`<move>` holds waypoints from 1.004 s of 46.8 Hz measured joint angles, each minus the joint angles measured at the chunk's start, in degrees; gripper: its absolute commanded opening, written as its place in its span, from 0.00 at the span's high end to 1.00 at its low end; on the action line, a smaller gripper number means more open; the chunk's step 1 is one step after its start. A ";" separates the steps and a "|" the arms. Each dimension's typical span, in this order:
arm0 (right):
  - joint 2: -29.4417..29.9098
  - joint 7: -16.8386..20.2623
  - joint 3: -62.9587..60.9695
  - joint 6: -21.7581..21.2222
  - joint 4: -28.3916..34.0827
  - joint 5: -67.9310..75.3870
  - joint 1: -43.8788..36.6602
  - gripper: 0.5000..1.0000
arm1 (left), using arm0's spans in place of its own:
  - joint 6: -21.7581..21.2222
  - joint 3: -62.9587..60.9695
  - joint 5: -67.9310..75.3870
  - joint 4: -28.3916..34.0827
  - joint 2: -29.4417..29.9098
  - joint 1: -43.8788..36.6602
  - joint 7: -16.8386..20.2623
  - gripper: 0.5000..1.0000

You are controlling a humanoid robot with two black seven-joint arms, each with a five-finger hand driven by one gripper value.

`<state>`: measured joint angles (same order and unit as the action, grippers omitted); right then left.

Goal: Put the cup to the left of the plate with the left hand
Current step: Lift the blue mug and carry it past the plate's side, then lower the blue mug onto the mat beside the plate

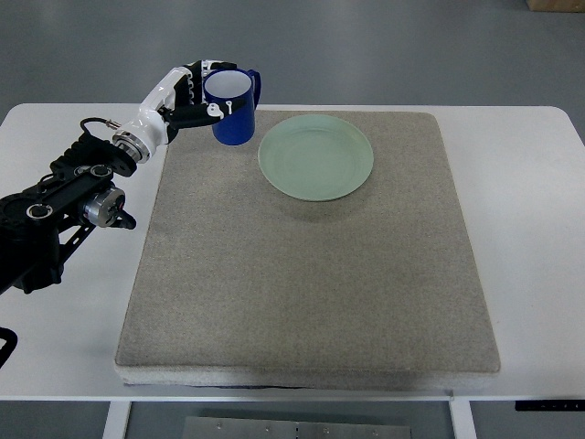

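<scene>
- The left hand (187, 96) reaches in from the left edge, its fingers (196, 114) curled around the blue cup (234, 105) — gripping it from the cup's left side.
- The cup stands upright, mouth open to the camera, handle toward the far right, at the far left corner of the grey mat (311, 274).
- It sits just beside the pale green plate (315, 156), to the plate's left and slightly farther back — not touching it.
- The mat lies on a white table (530, 229).

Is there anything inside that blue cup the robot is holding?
The blue cup, gripped by the left hand, shows a pale, bare interior from above; nothing is visible inside. Its lower inner wall is hidden by the rim's angle.
</scene>
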<state>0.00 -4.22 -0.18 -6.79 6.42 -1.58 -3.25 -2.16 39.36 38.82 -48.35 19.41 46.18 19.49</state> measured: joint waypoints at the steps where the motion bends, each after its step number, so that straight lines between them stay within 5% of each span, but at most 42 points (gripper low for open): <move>1: 0.00 0.00 0.00 0.00 0.00 0.00 0.00 0.13 | -0.50 0.05 0.01 0.21 0.09 -0.01 0.21 0.58; 15: 0.00 0.00 0.00 -0.05 0.00 0.00 0.00 0.13 | -5.92 -0.74 0.56 4.61 -0.05 -0.31 1.56 0.55; 47: 0.00 -0.01 0.00 -0.04 0.00 0.00 0.00 0.13 | -6.02 -1.03 0.58 6.41 -2.47 -3.29 3.98 0.47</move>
<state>0.00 -4.23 -0.18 -6.83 6.42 -1.58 -3.25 -8.18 38.33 39.40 -41.94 16.95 42.90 23.46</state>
